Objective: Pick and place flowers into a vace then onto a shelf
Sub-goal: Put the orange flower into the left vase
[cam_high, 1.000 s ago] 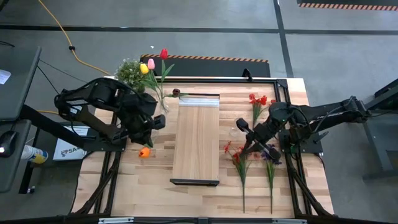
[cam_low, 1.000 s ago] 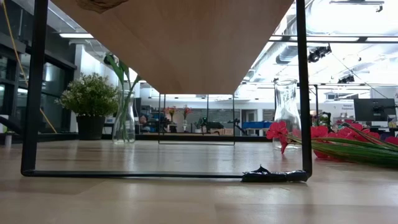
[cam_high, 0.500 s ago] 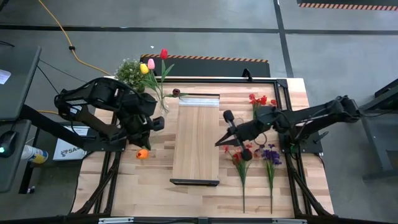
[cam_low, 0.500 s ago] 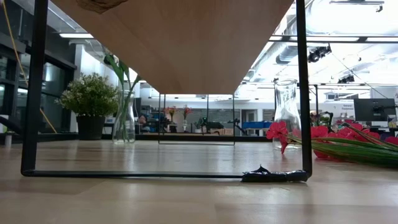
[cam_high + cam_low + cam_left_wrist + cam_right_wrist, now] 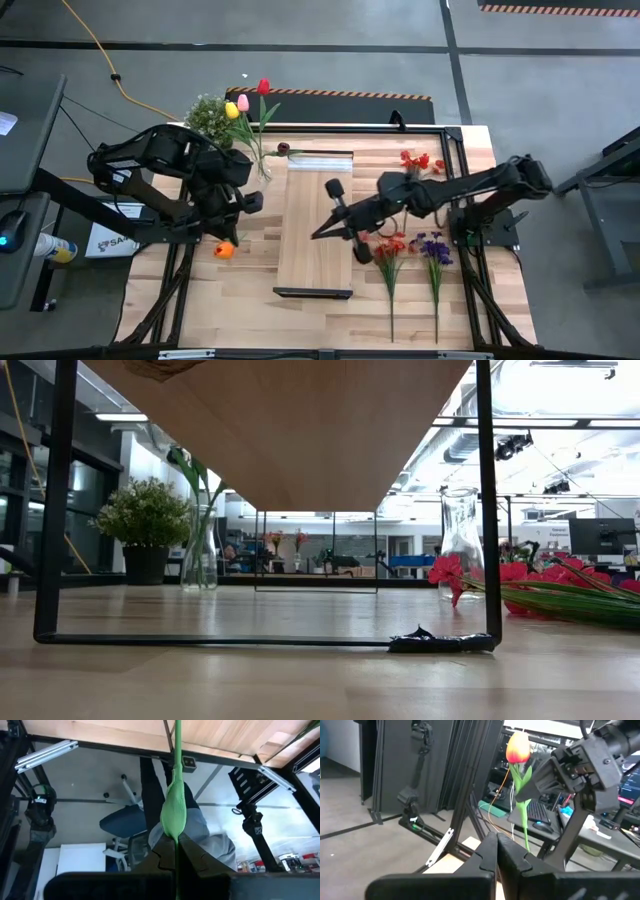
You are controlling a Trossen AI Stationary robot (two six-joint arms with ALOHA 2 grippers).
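1. Left tool (image 5: 232, 222) is clamped on the green stem of an orange tulip (image 5: 226, 250), at the bench's left side, just beside the shelf (image 5: 315, 225); its wrist view shows the stem pinched between the dark fingers (image 5: 165, 860).
2. Right tool (image 5: 338, 215) reaches over the shelf's middle, empty, fingers pressed together in its own wrist view.
3. A vase (image 5: 262, 168) holding yellow, pink and red tulips (image 5: 243, 103) stands near the shelf's far left corner, beside a potted plant (image 5: 209, 117).
4. More flowers (image 5: 395, 250) lie on the bench to the shelf's right, near a second, empty vase (image 5: 461, 545).
5. To do the step well, the left arm should probably turn the stem end downward, line it up over the vase mouth, and lower slowly before releasing, so the standing tulips are not knocked.
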